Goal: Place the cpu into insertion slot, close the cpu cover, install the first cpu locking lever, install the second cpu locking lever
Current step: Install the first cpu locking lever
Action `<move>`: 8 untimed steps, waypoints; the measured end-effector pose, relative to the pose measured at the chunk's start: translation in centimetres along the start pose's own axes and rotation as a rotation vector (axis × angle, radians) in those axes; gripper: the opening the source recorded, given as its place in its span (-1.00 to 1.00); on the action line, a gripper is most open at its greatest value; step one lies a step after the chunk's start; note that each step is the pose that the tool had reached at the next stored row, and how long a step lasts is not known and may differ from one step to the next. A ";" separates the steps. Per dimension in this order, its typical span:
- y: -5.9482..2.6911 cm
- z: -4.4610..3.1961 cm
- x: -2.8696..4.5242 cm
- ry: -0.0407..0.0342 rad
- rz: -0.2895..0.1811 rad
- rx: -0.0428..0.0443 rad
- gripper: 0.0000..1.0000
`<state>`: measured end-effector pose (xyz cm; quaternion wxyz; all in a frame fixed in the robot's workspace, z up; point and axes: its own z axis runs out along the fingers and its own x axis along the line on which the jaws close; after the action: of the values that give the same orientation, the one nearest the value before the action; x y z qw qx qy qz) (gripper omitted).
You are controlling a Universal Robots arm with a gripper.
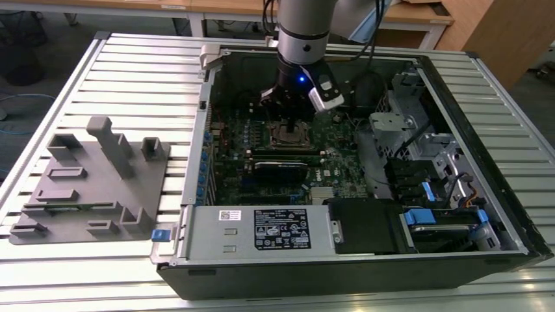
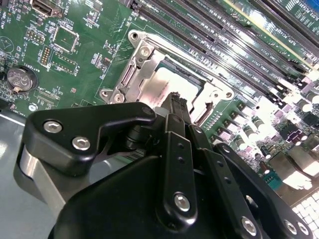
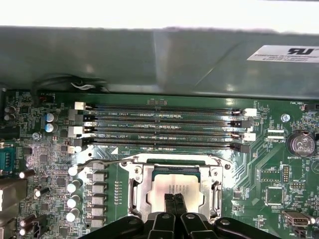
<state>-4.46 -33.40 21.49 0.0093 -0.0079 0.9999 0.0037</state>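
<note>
Nearest, in both wrist views, the black pincer (image 3: 174, 204) has its fingertips pressed together on nothing, just over the dull silver-grey square cpu (image 3: 163, 185). That chip lies in the small black-rimmed insertion slot (image 3: 174, 170), at 12 o'clock from the long black card (image 1: 279, 170) in the exterior view, with the thin silvery-framed cpu cover (image 3: 135, 188) seemingly down around it. Seating looks done, so cover or levers are in hand; the thin wire locking lever (image 3: 107, 162) would call for a fine, steady push.

The jaws hide part of the cpu (image 3: 164, 184) and cpu cover (image 3: 215, 189) in both wrist views.
</note>
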 end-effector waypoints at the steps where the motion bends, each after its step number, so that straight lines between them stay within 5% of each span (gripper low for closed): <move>1: 0.00 -0.02 0.00 -0.0001 0.000 -0.0003 -0.79; 8: 0.01 -0.26 -0.01 -0.0002 0.000 -0.0004 -0.79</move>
<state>-4.46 -33.38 21.75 0.0094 -0.0080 0.9999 0.0038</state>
